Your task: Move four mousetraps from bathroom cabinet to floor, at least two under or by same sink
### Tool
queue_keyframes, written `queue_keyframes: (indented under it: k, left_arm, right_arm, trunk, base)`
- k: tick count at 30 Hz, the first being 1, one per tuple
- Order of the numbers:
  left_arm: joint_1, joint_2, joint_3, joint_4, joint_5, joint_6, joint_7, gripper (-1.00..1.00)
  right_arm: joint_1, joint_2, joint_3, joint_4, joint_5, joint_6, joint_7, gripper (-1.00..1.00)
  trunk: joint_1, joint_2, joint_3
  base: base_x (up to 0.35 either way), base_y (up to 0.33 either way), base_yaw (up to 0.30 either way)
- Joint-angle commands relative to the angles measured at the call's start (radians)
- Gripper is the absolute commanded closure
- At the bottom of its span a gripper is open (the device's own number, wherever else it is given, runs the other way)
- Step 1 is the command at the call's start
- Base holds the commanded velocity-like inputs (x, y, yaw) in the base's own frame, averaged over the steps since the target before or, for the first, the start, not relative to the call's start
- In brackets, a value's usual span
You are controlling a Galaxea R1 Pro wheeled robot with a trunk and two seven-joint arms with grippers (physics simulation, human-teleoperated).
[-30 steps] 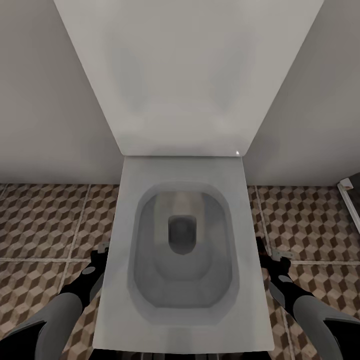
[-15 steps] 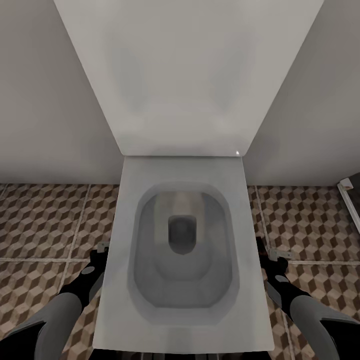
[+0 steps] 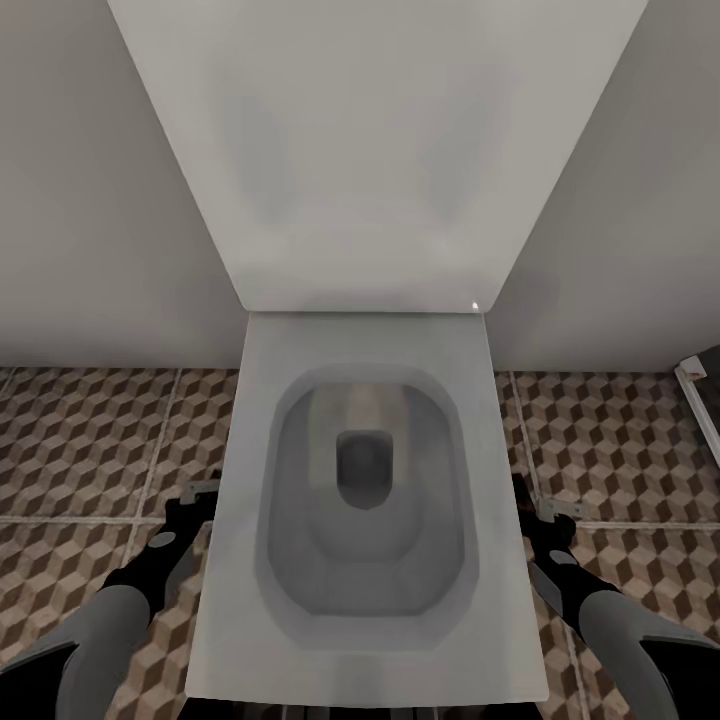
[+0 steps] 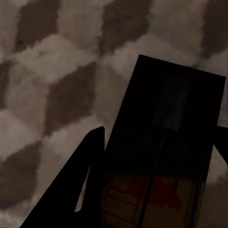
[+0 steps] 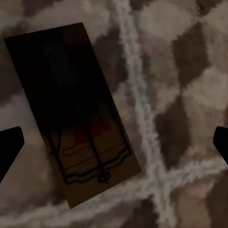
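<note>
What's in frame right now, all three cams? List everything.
toilet: 1, white, lid up against the wall, centre of head view
floor: brown, beige and cream cube tiles, both sides of the toilet
wall: pale grey, behind the toilet
mousetraps: 2, dark boards with red marks; one in left wrist view, one on the tiles in right wrist view
left tool: 1, dark, left of the toilet
right tool: 1, dark, right of the toilet, fingers apart

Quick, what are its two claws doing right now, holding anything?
Left gripper: cannot be told; a mousetrap lies close below.
Right gripper: open, empty, above another mousetrap on the floor.
</note>
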Motion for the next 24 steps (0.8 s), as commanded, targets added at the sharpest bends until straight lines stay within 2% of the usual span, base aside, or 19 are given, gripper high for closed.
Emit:
queue_keyframes:
  k: [1,7,24]
  left_arm:
    - [-0.001,0.004,0.007,0.001,-0.012,-0.005,-0.001,1.00]
    - [-0.002,0.017,0.008,0.001,-0.015,-0.002,-0.001,1.00]
    - [-0.002,0.017,0.004,0.000,-0.026,-0.042,-0.002,1.00]
  right_arm:
    - [-0.001,0.001,-0.004,0.001,-0.006,-0.005,0.003,-1.00]
    - [-0.001,0.002,-0.003,0.001,-0.004,-0.006,0.003,-1.00]
    - [0.000,0.002,-0.004,0.001,-0.004,-0.007,0.003,-1.00]
  trunk:
    - [0.000,0.000,0.000]
    - [0.000,0.000,0.000]
    - [0.000,0.000,0.000]
  base:
    - [0.000,0.000,0.000]
    - [0.000,0.000,0.000]
    - [0.000,0.000,0.000]
